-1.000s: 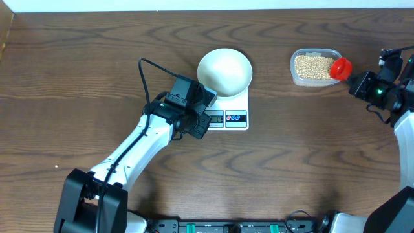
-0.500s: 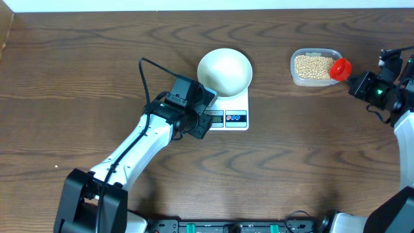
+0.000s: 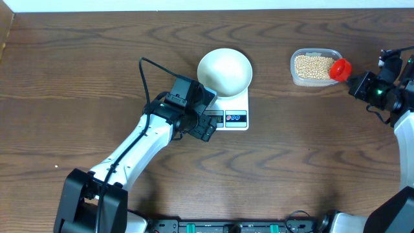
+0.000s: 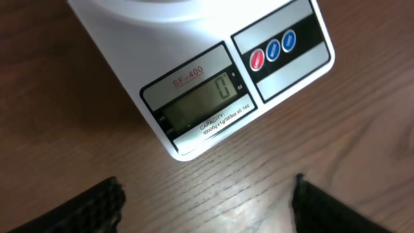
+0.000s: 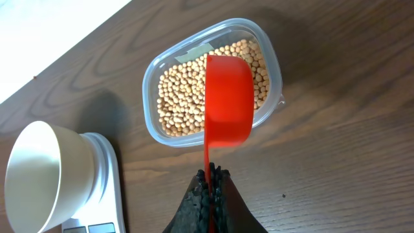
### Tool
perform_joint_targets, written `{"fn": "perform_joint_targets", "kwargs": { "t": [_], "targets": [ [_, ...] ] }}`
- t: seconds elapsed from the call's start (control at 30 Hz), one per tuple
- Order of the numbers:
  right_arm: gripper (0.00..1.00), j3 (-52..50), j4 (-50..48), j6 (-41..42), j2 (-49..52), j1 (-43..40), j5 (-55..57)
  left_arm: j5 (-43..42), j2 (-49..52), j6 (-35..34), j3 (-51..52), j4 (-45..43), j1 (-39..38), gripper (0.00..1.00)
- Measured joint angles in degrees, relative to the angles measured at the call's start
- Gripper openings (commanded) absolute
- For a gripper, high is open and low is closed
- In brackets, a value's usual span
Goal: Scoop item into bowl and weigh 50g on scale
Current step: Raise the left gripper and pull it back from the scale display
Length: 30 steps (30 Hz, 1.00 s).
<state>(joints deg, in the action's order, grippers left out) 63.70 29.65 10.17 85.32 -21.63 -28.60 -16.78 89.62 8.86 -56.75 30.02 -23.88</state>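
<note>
1. As seen from overhead, the table (image 3: 304,168) has broad bare wood across its near half and down its left side. Everything in play sits toward the far edge.
2. The left arm (image 3: 139,145) reaches diagonally in from the near-left. I see the left gripper (image 3: 206,126) at the front-left corner of the scale, its fingers (image 4: 77,210) spread wide with bare wood showing between them.
3. The scale (image 3: 240,103) lies centre-far. Its display reads 0 in the left wrist view.
4. The bowl (image 3: 224,71) stands on the back of the scale and overhangs its far edge.
5. The clear tub (image 5: 277,71) sits well to the right of the scale, with open table between them.
6. The right gripper (image 5: 209,200) is pinched tight on the thin handle of the red scoop (image 5: 228,97). The cup is over the tub's right end; I cannot tell whether it touches the contents.
7. The beans (image 5: 178,97) lie in the tub.
</note>
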Motion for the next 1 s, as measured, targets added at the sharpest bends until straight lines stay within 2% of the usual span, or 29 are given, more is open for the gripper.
{"fn": "perform_joint_targets", "kwargs": {
  "t": [0.23,0.33,0.5,0.73,0.83,0.9,1.0],
  "targets": [
    [0.01,0.00,0.00,0.00,0.00,0.00,0.00,0.11,0.00,-0.02,0.00,-0.02,0.00,0.89],
    [0.01,0.00,0.00,0.00,0.00,0.00,0.00,0.37,0.00,0.11,0.00,-0.02,0.00,0.97],
    [0.01,0.00,-0.02,0.00,0.00,0.00,0.00,0.44,-1.16,-0.02,0.02,0.02,0.00,0.98],
    [0.01,0.00,0.00,0.00,0.00,0.00,0.02,0.79,-15.06,0.00,0.11,0.15,-0.02,0.98],
    [0.01,0.00,0.11,-0.07,0.00,0.00,0.22,3.96,-21.09,-0.13,0.11,3.04,-0.74,0.98],
    [0.01,0.00,0.35,-0.17,0.00,0.00,0.90,6.47,-23.02,-0.68,0.33,5.33,-1.40,0.98],
    [0.01,0.00,0.57,-0.20,0.00,0.00,1.68,8.57,-24.11,-1.95,4.26,2.86,-2.01,0.98]
  ]
}}
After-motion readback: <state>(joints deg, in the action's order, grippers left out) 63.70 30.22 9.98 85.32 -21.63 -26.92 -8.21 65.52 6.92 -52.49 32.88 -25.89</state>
